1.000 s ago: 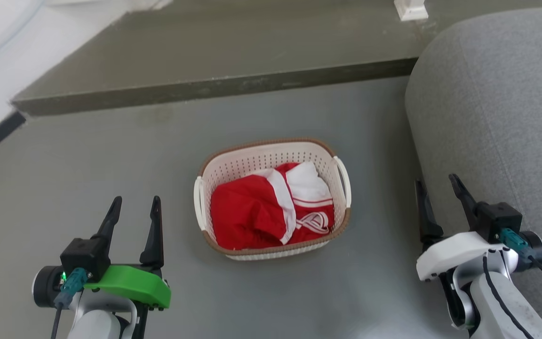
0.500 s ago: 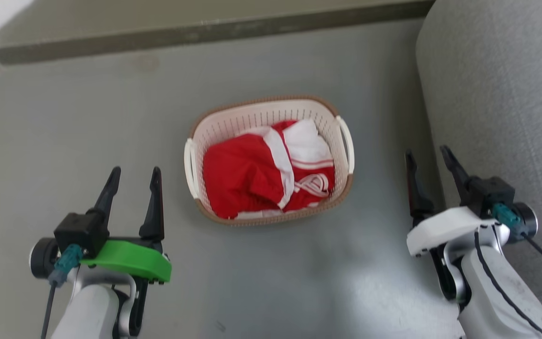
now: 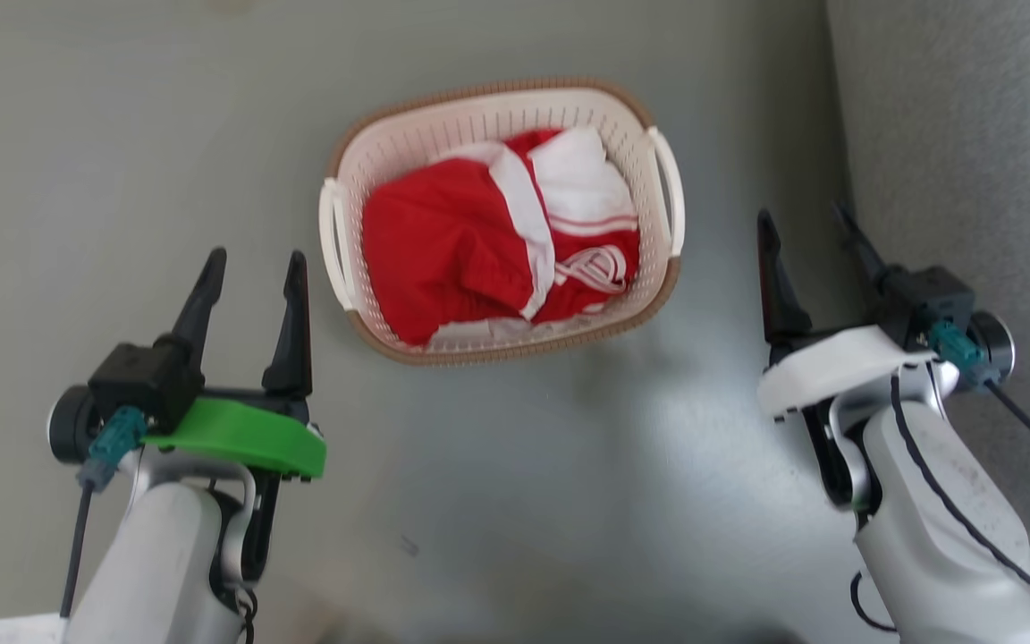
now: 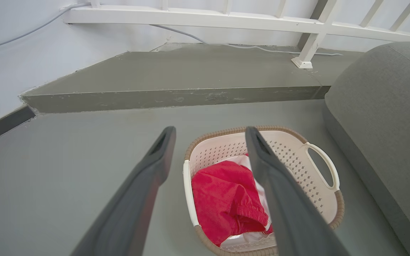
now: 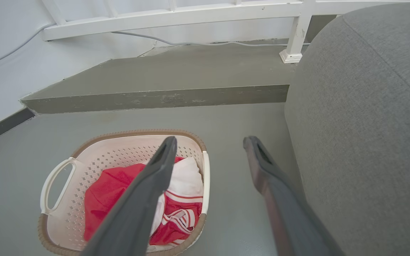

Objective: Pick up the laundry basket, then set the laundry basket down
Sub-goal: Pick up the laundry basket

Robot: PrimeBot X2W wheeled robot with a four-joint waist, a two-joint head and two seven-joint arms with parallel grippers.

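Your left pincer (image 3: 256, 258) and right pincer (image 3: 803, 216) both hang low with fingers spread wide, holding nothing. The laundry basket (image 3: 479, 116) sits on the grey floor (image 3: 77, 134) between them and a bit further out, touching neither, with red-and-white clothes (image 3: 443, 259) inside. A grey upholstered seat (image 3: 971, 134) is just beside your right pincer. Beyond the basket you get a raised step (image 4: 176, 96), then a white railing (image 4: 190, 17).

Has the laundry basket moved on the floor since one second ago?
No. The laundry basket keeps its place beside the grey sofa; the camera tilted down.
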